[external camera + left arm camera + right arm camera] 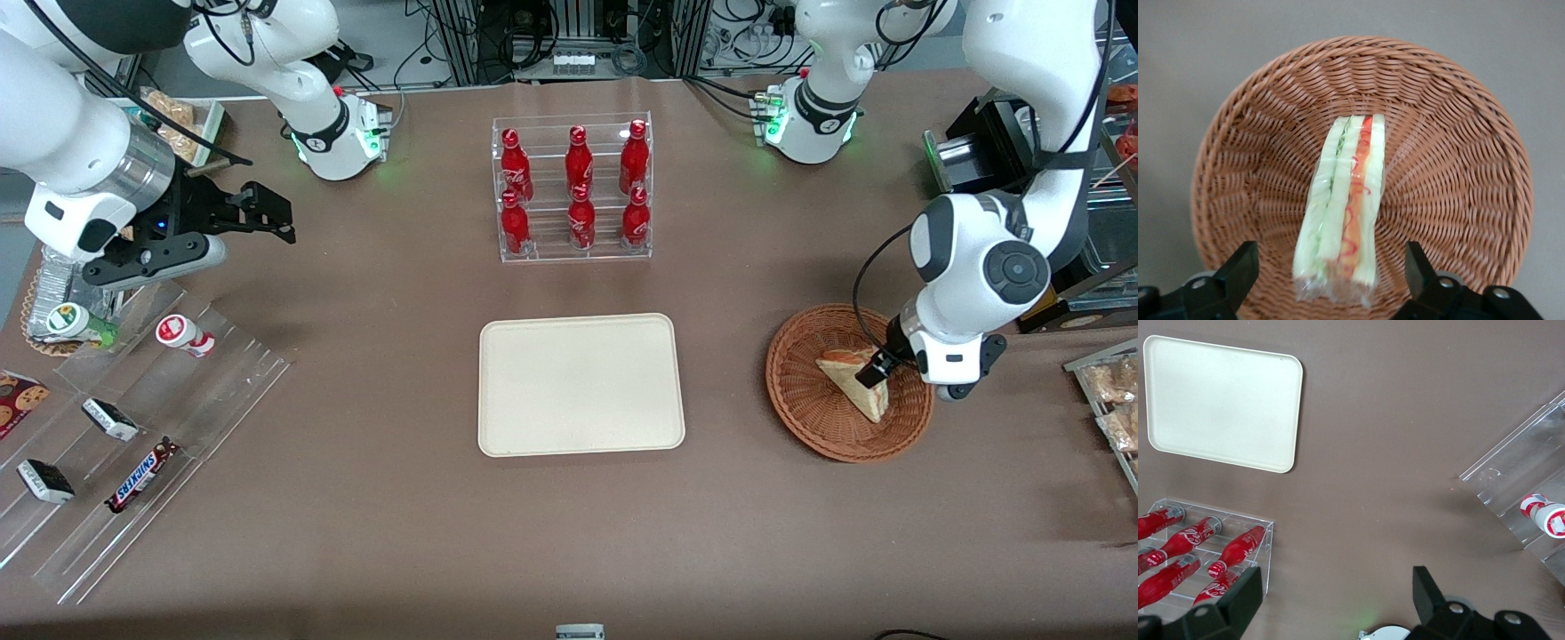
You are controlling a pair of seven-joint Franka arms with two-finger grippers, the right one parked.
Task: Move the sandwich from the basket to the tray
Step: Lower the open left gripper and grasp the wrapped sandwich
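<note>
A small white-and-black item [580,631] sits at the very edge of the brown surface [400,533] nearest the front camera, too cut off to identify. Toward the parked arm's end, a clear stepped rack [133,462] holds a Snickers bar [140,476], two dark wrapped bars [110,419] and a small red-and-white bottle [185,336] lying on its side. The cream tray [581,384] lies flat mid-surface, nothing on it. Farther from the camera than the tray, a clear rack [573,188] holds six red cola bottles [580,160] in two rows of three. Toward the working arm's end, the round wicker basket [805,409] rests on the surface, well apart from the tray. The sandwich [855,380] lies inside the basket, a wrapped wedge; the left wrist view shows its cut edge, white bread with green and red-orange layers, running across the basket floor [1451,187]. The hand [876,369] is over the basket, still well above the sandwich. In the wrist view its two black fingers [1238,270] stand spread wide apart, one to each side of the wrapped end of the sandwich, with a gap showing between each finger and the wrap; nothing is gripped. Packets of brown baked goods [1111,391] sit at the surface edge past the basket.
</note>
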